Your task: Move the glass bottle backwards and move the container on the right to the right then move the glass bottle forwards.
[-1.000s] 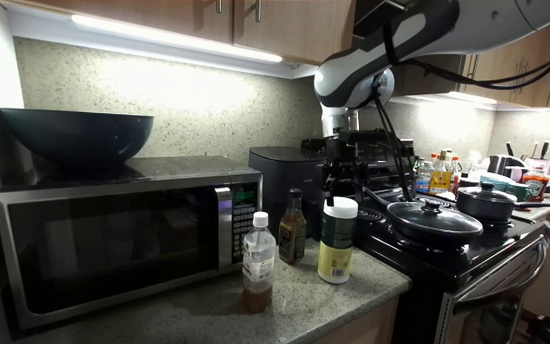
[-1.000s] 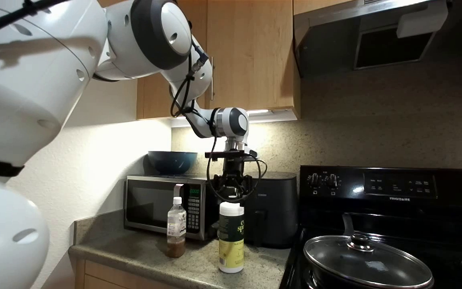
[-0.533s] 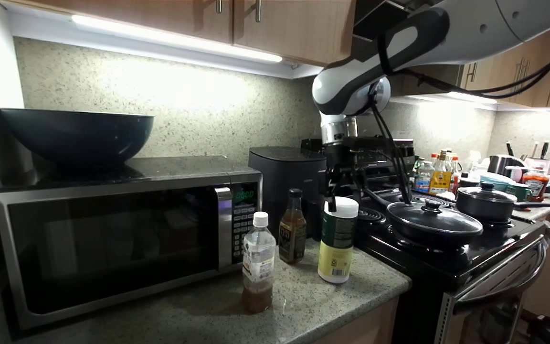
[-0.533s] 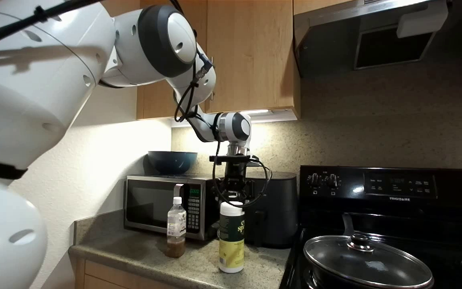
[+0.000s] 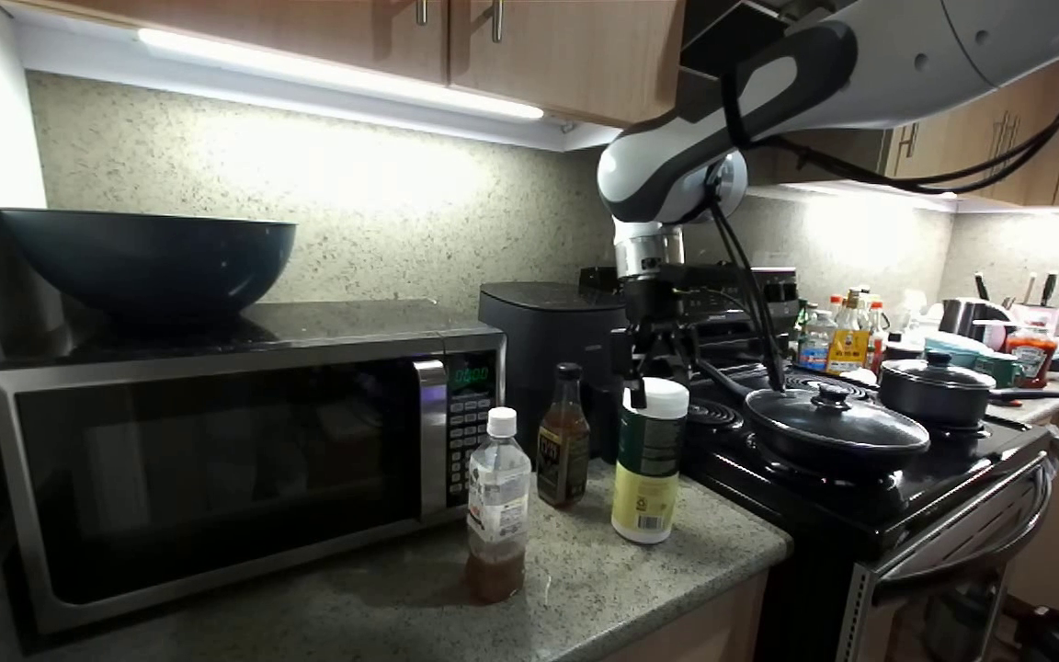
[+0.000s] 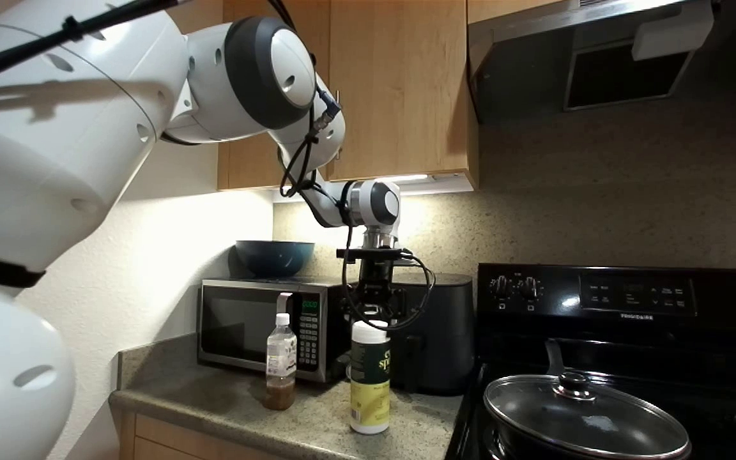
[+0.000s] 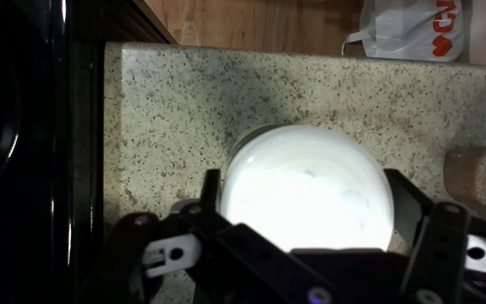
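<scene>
The container [image 5: 644, 501], a jar with a white lid and a dark green and yellow body, stands upright on the counter near the stove in both exterior views [image 6: 370, 399]. My gripper [image 7: 304, 183] is over it from above, with one finger against each side of the white lid [image 7: 310, 147] in the wrist view; it also shows above the jar in an exterior view [image 6: 374, 313]. The glass bottle [image 5: 563, 450], dark brown with a dark cap, stands upright behind and left of the container. It is mostly hidden in the other view's picture and out of the wrist view.
A clear bottle with a white cap [image 5: 498, 515] stands at the front left of the container. The microwave [image 5: 244, 460] and the black air fryer [image 6: 438, 345] stand behind. The stove with a lidded pan [image 5: 837, 432] borders the counter's right edge.
My gripper has come down onto the white lid, with its fingers now lower at the lid's sides. The container has shifted very slightly with the gripper. Both bottles have stayed in place.
</scene>
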